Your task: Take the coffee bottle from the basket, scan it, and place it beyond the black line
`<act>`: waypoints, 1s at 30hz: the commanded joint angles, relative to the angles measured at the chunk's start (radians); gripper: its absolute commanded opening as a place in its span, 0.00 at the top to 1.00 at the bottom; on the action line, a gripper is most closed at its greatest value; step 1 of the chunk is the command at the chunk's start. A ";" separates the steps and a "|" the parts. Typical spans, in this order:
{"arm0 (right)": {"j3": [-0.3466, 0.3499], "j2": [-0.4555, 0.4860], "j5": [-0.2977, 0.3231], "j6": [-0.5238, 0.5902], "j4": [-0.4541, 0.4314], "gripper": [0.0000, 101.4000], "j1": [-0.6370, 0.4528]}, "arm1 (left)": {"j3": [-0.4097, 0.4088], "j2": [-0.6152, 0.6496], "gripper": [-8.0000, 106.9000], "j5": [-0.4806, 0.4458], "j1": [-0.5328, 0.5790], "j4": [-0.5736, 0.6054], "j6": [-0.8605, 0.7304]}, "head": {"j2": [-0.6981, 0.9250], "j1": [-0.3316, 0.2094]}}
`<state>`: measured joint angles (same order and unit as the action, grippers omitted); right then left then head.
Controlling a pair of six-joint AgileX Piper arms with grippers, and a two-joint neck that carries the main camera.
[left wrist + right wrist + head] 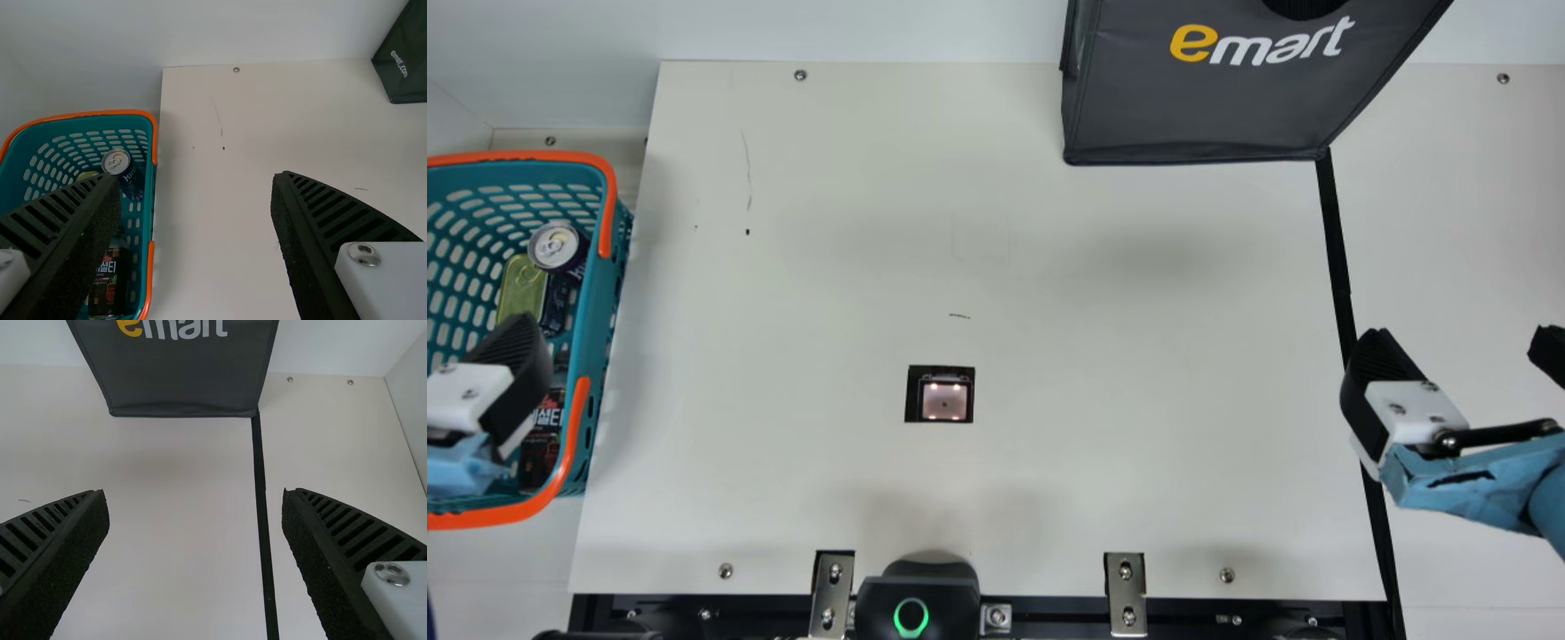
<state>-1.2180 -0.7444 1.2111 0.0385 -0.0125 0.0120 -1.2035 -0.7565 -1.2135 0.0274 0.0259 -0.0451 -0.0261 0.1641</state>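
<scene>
The coffee bottle (pixel 105 283) is in the near part of the basket (pixel 596 302), close along its right wall, dark with a printed label. It seems to lie lengthwise with its neck toward the far side, though its exact tilt is hard to tell. It is probably full, so fairly heavy for its width, and its smooth, round sides may slip or roll in a light pinch. Whether it is glass or plastic I cannot tell; firm, even pressure suits either.

The best hold looks to be around the middle of the body, one finger on each side, rather than at the narrow neck, where the weight could swing. The right wall leaves little room for a finger, and the can (pixel 557 246) sits farther along. The left gripper (pixel 197 180) has its fingers wide apart, holding nothing; the right gripper's (pixel 195 495) are likewise wide and empty.
</scene>
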 commanded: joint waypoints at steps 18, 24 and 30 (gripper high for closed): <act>0.000 0.000 0.000 0.000 0.000 0.10 0.000 | 0.000 0.000 0.15 0.000 0.000 0.000 0.000 | 0.348 -0.026; 0.000 0.000 0.001 0.000 0.000 0.10 0.000 | 0.000 0.000 0.15 0.000 0.000 0.000 0.000 | 0.348 -0.026; 0.000 0.000 0.001 0.000 0.000 0.10 0.000 | 0.000 0.000 0.15 0.000 0.000 0.000 0.000 | 0.348 -0.026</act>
<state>-1.2180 -0.7444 1.2120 0.0385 -0.0125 0.0120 -1.2035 -0.7565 -1.2135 0.0274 0.0259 -0.0451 0.3191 0.1641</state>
